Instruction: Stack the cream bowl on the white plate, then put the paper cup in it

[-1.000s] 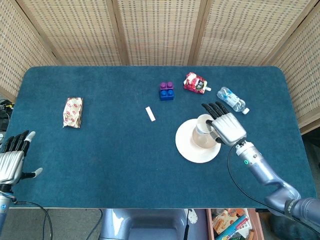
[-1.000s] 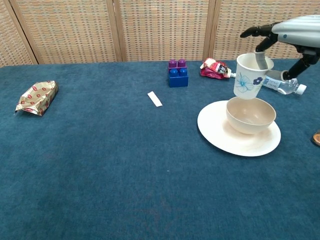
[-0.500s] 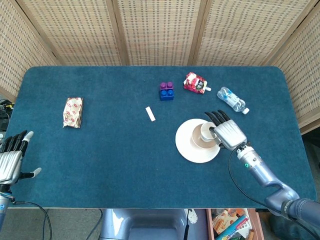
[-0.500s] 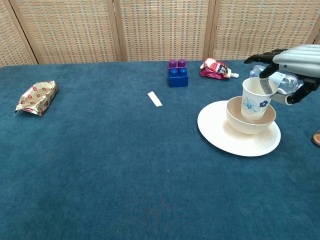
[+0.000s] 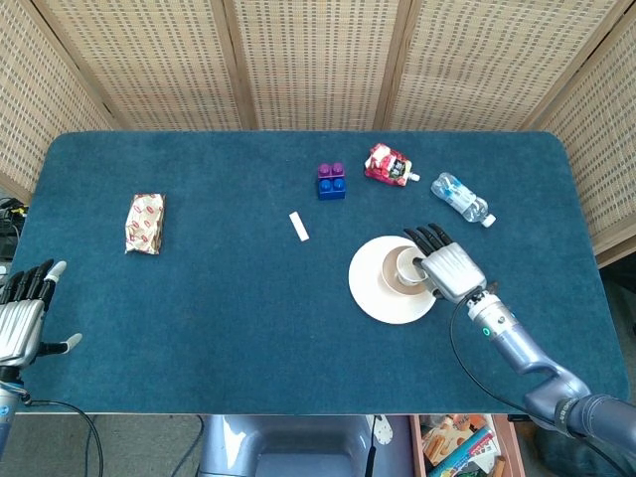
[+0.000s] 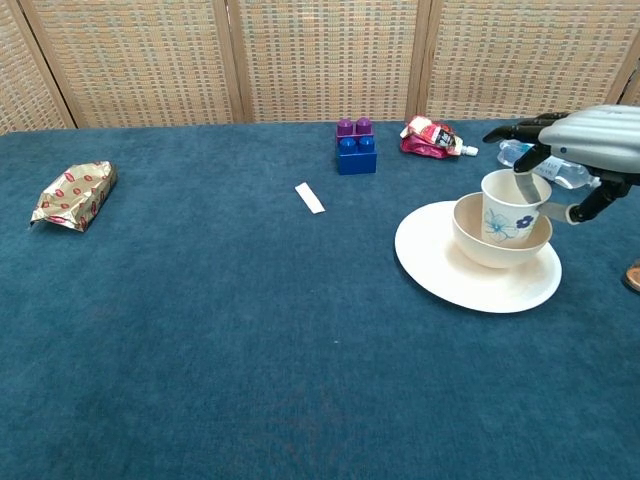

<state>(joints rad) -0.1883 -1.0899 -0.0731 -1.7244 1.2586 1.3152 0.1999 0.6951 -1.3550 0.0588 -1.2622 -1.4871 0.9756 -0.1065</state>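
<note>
The white plate (image 6: 440, 268) (image 5: 374, 295) lies right of the table's centre with the cream bowl (image 6: 480, 245) (image 5: 389, 277) on it. Inside the bowl stands the paper cup (image 6: 506, 207) (image 5: 408, 265), white with a blue flower, upright. My right hand (image 6: 588, 148) (image 5: 452, 268) pinches the cup's rim, a finger inside the cup and the thumb on the outside. My left hand (image 5: 25, 316) rests open at the table's near left corner, holding nothing; it does not show in the chest view.
A purple-and-blue block (image 6: 355, 146) stands behind the plate. A red snack pouch (image 6: 430, 136) and a water bottle (image 5: 463, 199) lie at the back right. A white strip (image 6: 309, 197) lies mid-table, and a gold-and-red packet (image 6: 74, 194) far left.
My right hand has lowered the paper cup from above the bowl down into it. The left hand has not moved.
</note>
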